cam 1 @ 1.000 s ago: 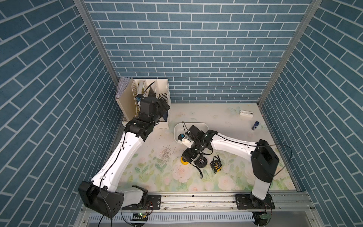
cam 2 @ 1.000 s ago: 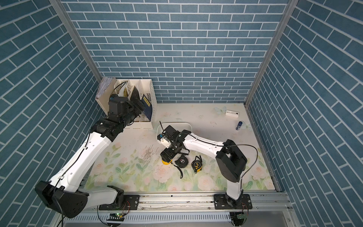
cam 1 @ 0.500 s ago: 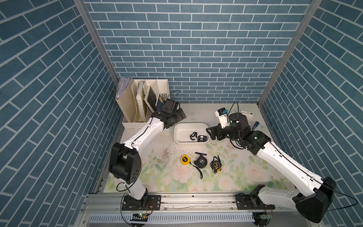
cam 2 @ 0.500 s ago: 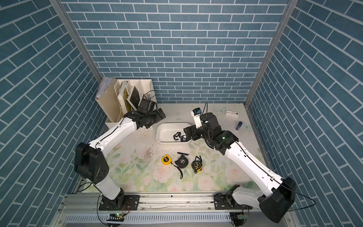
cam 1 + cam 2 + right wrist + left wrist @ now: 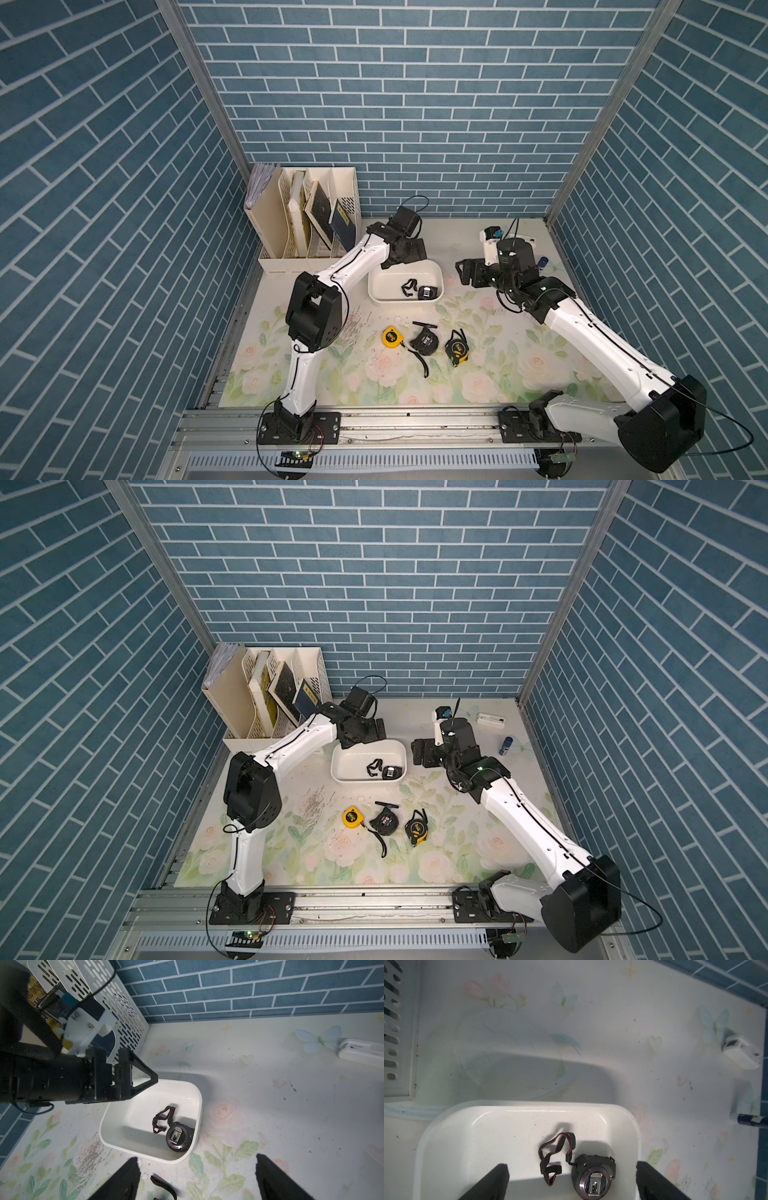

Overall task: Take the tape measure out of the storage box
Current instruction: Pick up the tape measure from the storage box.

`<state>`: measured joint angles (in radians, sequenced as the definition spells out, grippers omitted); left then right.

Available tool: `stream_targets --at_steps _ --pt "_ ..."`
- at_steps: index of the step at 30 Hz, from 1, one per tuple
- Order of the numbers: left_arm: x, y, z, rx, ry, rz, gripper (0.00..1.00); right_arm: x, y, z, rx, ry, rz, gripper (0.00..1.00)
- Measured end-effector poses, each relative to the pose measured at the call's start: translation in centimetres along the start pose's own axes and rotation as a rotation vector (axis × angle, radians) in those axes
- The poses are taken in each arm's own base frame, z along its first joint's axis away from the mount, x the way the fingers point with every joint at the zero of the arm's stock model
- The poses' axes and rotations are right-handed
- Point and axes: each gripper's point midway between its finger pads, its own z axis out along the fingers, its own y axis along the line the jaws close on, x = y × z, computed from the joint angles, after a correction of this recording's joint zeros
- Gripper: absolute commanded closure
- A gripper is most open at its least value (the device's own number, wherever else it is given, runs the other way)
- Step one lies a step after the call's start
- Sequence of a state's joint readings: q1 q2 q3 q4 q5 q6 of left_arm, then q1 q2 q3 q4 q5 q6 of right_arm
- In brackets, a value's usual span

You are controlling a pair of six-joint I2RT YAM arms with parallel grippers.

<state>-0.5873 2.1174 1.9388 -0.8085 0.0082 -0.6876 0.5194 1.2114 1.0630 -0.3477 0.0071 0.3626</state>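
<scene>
The floral mat (image 5: 498, 374) fills my working area. The cream file organizer (image 5: 299, 216) stands behind and outboard of my left jaws.

The storage box (image 5: 376, 297) sits between my two grippers, close beside the organizer. My left gripper (image 5: 572, 1167) hangs over the box's far rim, fingers (image 5: 492, 1180) spread wide with nothing in them. My right gripper (image 5: 197, 1159) sits beside the opposite end of the box, clear of its rim, also released and empty. Its jaws point towards the box.

The tape measure (image 5: 593, 1178) is in the storage box, lying flat with its belt clip up. It rests in the end of the box nearest my right jaws. In the left wrist view it falls inside the span of my left jaws, closer to one finger than the other and touching neither. Its strap (image 5: 556, 1151) lies loosely coiled on the box floor beside it, nearer the middle of that span.

Three more tape measures lie in a row on the mat, outside the box and on the base side of both jaws: yellow (image 5: 390, 336), black (image 5: 424, 341) and black-and-yellow (image 5: 456, 351).

Beyond my right jaws, by the back wall, are a small white case (image 5: 490, 720) and a small blue bottle (image 5: 507, 746).
</scene>
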Motion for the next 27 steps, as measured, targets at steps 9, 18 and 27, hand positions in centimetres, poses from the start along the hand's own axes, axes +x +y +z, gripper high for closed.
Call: stream_targets --at_steps 9,18,27 --pt "2.7 0.7 0.5 -0.067 0.150 0.147 0.00 -0.4 -2.0 0.1 0.039 -0.014 0.032 0.10" --pt "6.8 -1.8 2.3 -0.049 0.264 0.292 0.00 -0.4 -2.7 0.3 0.041 -0.012 0.045 0.11" --pt "8.8 -2.1 3.4 -0.055 0.317 0.340 0.00 0.8 -3.2 0.7 0.041 0.016 0.052 0.10"
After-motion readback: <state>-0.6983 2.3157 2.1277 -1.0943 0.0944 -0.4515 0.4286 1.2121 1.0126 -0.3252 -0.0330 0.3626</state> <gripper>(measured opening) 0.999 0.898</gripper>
